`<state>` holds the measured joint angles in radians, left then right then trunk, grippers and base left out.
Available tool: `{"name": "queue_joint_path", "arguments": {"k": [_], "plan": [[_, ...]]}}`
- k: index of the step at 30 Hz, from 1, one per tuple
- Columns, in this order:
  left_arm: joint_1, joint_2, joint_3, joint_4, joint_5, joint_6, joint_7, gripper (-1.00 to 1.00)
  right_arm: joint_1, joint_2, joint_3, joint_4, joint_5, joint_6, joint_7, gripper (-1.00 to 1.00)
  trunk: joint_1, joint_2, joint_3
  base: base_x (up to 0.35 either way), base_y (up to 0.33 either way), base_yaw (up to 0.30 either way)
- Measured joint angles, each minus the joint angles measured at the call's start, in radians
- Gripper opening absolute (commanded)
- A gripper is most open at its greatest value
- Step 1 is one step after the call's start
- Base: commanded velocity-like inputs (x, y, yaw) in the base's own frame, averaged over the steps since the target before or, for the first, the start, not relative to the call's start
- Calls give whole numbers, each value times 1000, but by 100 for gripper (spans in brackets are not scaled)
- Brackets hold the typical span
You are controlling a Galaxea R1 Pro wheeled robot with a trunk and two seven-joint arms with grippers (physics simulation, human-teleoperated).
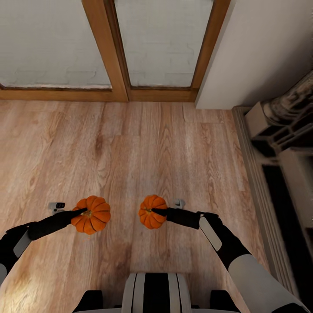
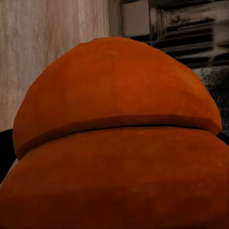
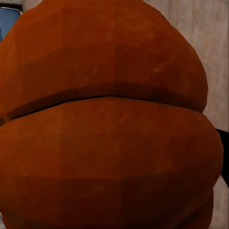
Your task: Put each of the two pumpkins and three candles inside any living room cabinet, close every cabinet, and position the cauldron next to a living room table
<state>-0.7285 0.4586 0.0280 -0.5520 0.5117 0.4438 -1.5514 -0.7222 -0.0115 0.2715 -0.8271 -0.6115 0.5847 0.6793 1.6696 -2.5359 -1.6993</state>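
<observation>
Two small ribbed orange pumpkins hang above the light wood floor in the head view. My left gripper [image 1: 82, 211] is shut on the left pumpkin [image 1: 93, 216], its black finger lying across the top near the stem. My right gripper [image 1: 155, 211] is shut on the right pumpkin [image 1: 150, 208] in the same way. Up close, the left wrist view has the left pumpkin's orange segments [image 2: 119, 133] right at the camera, and the right wrist view has the right pumpkin [image 3: 109, 119] just as close. The cabinet, candles and cauldron are out of view.
A wood-framed glass door [image 1: 117, 48] runs along the far wall. A pale wall corner [image 1: 243, 56] juts out at right, with the ornate dark fireplace [image 1: 282, 130] along the right edge. My base [image 1: 156, 293] sits at the bottom, and plank floor [image 1: 130, 143] stretches ahead.
</observation>
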Motion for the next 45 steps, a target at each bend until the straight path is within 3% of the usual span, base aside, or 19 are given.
{"name": "queue_joint_path", "arguments": {"k": [3, 7, 10, 23, 25, 28, 41, 45], "plan": [[0, 0, -2, -1, -2, -2, 2, -100, 0, -1, 4, -3, 28, 1, 0, -100, -1, 1, 12, 0, 0, 0], [0, 4, -4, -2, -4, -2, 2, -100, 0, -1, 2, -6, 101, 1, 6, -100, -3, 2, 27, 0, 0, 0], [0, 6, -4, -2, -4, -2, 2, -100, 0, -4, 1, -7, 104, 0, 11, -100, -4, 2, 39, 0, 0, 0], [0, 12, 1, 0, -4, -2, -1, -100, 3, 8, -8, -8, 80, -3, 7, -100, -10, 5, 101, 0, 0, -44], [0, 12, 0, 0, -3, -2, -1, -100, 3, 7, -49, -10, 26, -3, 10, -100, -11, 6, 112, 0, 0, -71], [0, 11, -3, -2, -2, -2, -3, -100, 8, 5, -66, 15, -6, -4, 12, -100, -13, 7, 128, 0, 0, -81], [0, 11, -1, -2, -2, -2, -1, -100, 18, 9, -65, 29, -19, -61, 10, -100, -18, 10, 197, 0, 0, -58], [0, 9, -4, -2, -2, -2, 1, -100, 19, 22, -64, 33, -18, -63, 6, -100, -20, 11, 219, 0, 0, 140]]}}
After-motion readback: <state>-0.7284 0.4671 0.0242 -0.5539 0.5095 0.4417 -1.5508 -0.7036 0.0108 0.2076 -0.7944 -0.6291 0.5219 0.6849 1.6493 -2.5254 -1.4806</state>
